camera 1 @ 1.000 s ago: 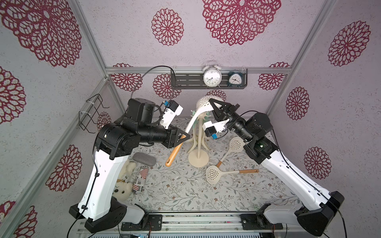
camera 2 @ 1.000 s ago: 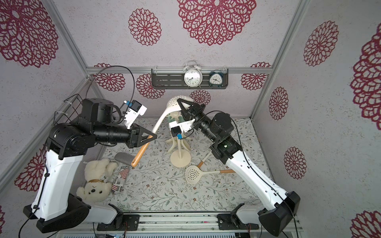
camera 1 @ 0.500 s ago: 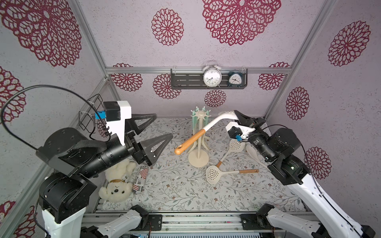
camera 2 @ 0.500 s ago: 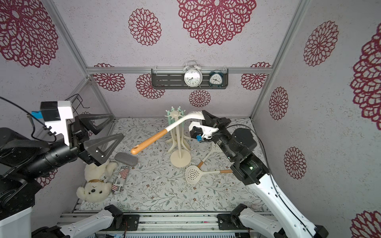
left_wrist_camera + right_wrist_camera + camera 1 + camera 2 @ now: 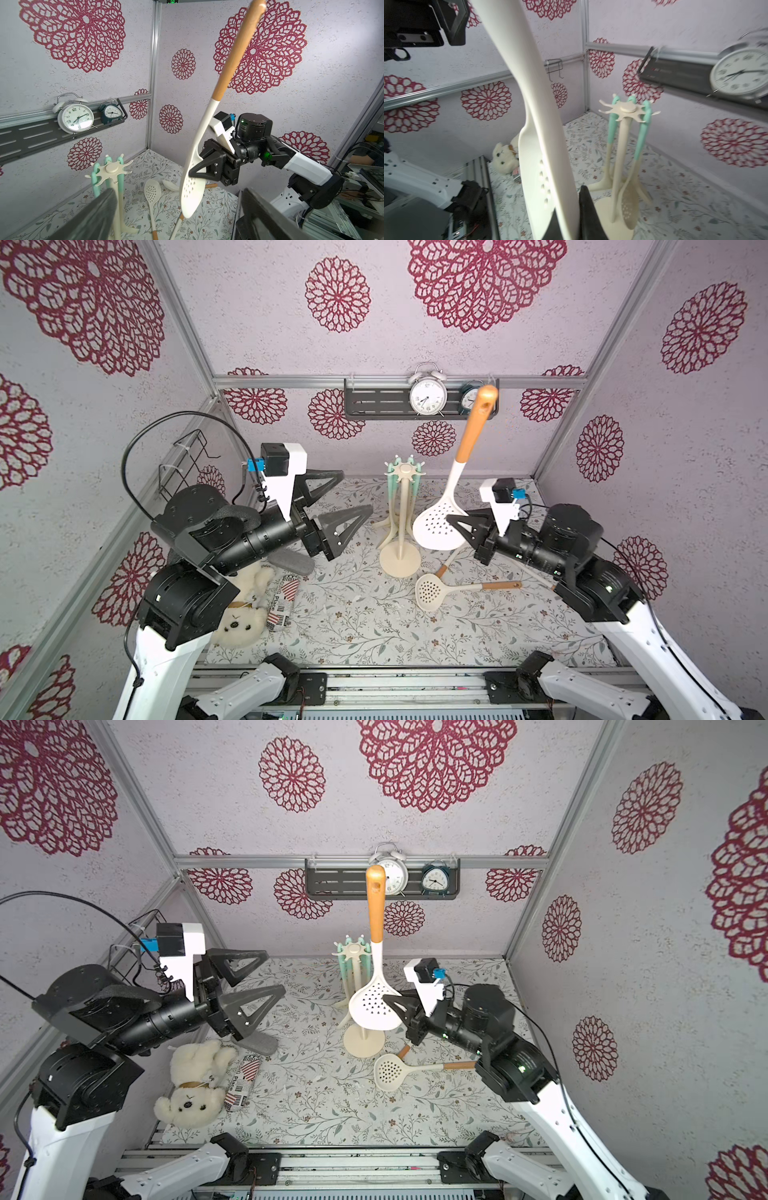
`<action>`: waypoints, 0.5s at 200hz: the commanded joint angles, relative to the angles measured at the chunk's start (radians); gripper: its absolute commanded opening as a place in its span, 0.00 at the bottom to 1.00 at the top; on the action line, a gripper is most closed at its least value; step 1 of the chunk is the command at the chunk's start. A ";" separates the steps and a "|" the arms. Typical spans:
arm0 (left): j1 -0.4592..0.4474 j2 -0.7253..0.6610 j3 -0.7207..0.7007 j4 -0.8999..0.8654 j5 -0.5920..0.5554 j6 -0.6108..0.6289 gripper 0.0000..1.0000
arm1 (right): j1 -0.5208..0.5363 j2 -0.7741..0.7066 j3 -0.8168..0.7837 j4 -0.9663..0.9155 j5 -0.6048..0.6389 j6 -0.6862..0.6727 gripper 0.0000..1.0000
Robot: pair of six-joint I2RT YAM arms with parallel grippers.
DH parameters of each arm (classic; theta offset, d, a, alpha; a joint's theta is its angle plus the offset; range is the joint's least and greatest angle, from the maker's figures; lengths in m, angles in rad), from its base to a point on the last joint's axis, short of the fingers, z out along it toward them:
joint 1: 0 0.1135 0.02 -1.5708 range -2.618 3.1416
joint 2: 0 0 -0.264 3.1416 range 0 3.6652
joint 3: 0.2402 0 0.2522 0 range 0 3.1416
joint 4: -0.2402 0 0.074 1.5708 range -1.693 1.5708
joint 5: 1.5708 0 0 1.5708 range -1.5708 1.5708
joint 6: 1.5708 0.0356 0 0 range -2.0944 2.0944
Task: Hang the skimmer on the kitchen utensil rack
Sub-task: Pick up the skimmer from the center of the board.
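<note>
Floral-walled booth: white perforated skimmer (image 5: 441,526), orange handle up, pinched by right gripper (image 5: 453,524) beside cream plastic utensil rack (image 5: 398,526); left gripper (image 5: 355,492) spread, empty. Hanging not yet done.

Glossy smooth plastic skimmer (image 5: 440,526), matt cream plastic rack (image 5: 401,519), fluffy cloth bear (image 5: 241,622)

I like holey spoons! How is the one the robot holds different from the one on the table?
The held skimmer is upright, handle up, in the right gripper. The table skimmer lies flat. Both are pale with orange handles.
</note>
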 commanded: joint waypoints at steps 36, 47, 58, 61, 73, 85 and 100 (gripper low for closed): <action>-0.007 0.102 0.069 0.019 0.061 -0.001 0.97 | 0.005 0.119 0.032 0.078 -0.292 0.178 0.00; -0.007 0.128 0.094 0.012 0.057 0.005 0.97 | 0.010 0.140 0.032 0.079 -0.312 0.179 0.00; -0.004 0.154 0.121 -0.003 0.040 0.011 0.97 | 0.018 0.156 0.036 0.078 -0.326 0.177 0.00; -0.002 0.162 0.128 -0.007 0.035 0.013 0.97 | 0.021 0.160 0.039 0.076 -0.329 0.176 0.00; 0.006 0.189 0.159 -0.023 0.019 0.007 0.97 | 0.033 0.176 0.050 0.062 -0.336 0.164 0.00; 0.021 0.214 0.181 -0.027 0.023 -0.013 0.98 | 0.047 0.193 0.066 0.036 -0.336 0.142 0.00; 0.038 0.244 0.206 -0.028 0.035 -0.042 1.00 | 0.066 0.216 0.088 -0.005 -0.322 0.115 0.00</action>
